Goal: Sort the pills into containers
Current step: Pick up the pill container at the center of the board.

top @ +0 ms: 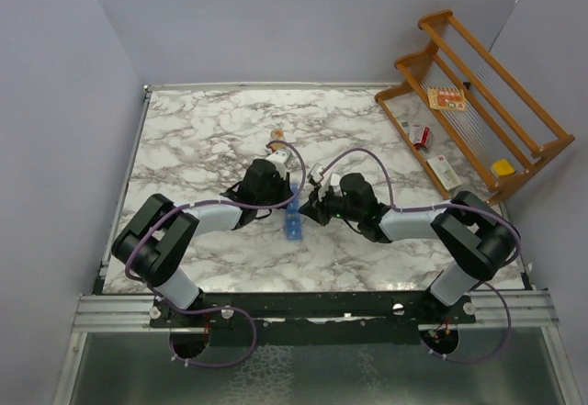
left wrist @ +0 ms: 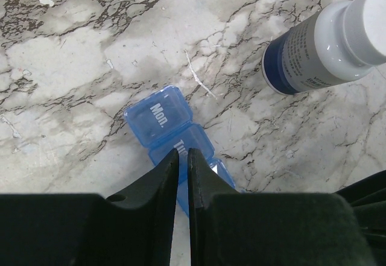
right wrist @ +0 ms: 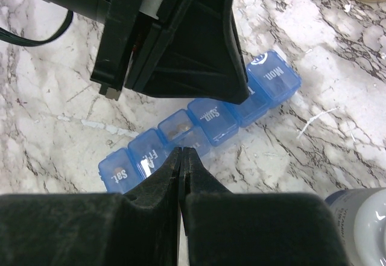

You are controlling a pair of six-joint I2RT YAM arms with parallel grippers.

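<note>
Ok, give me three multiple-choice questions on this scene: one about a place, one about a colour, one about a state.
1. Where is the pill organiser? A on the floor; B on the marble table, between left gripper and right gripper; C in a drawer.
2. Its colour? A red; B green; C blue.
3. The left gripper's fingers are: A shut; B wide open; C clamped on a spoon.
Answers: B, both wrist views show it lying just under the fingertips; C, translucent blue plastic; A, the fingertips almost touch.

Left gripper [left wrist: 183, 154] over the containers [left wrist: 160, 116]: bottle [left wrist: 313, 52] blocked ahead-right, right gripper [right wrist: 181, 152] crowded the strip's other side; table [left wrist: 72, 67] ahead-left was free.
</note>
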